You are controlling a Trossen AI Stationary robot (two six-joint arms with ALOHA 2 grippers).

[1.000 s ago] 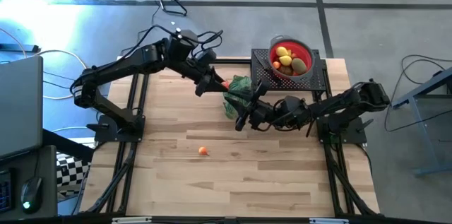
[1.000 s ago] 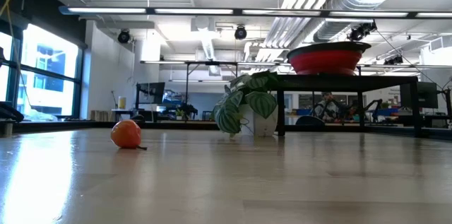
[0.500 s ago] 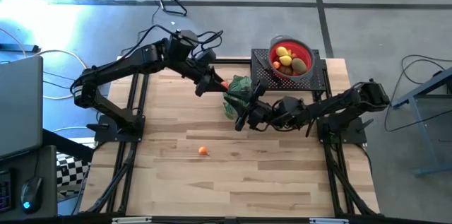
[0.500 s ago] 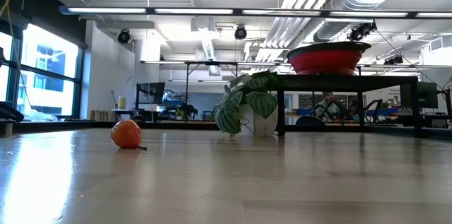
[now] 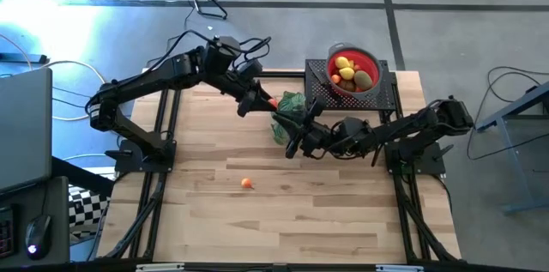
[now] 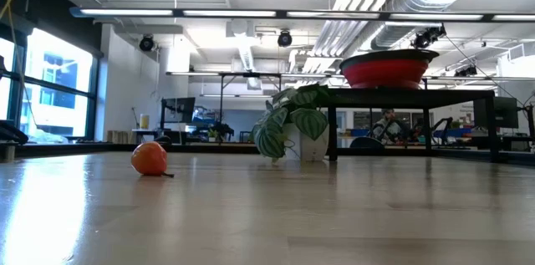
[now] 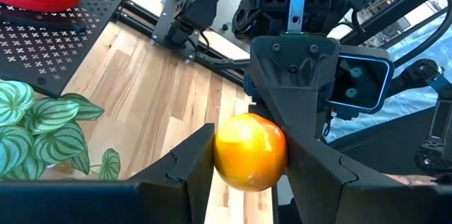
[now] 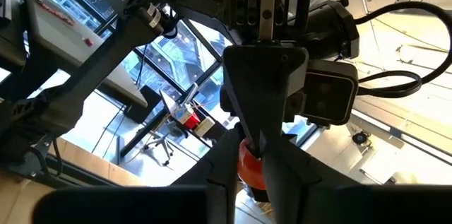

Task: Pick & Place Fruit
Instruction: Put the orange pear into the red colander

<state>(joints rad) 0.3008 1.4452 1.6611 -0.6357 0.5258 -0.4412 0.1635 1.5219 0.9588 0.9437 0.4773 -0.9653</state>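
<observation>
Your left gripper still clamps the fruit mid-air beside the plant, while your right gripper has been narrowing onto it, seemingly for a handover; its grip isn't confirmable yet.

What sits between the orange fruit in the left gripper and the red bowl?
The left gripper holds the orange fruit in the air. Between it and the red bowl on the black stand lie the green plant and the right gripper, the plant lower down, the right gripper about level with the left.
</observation>
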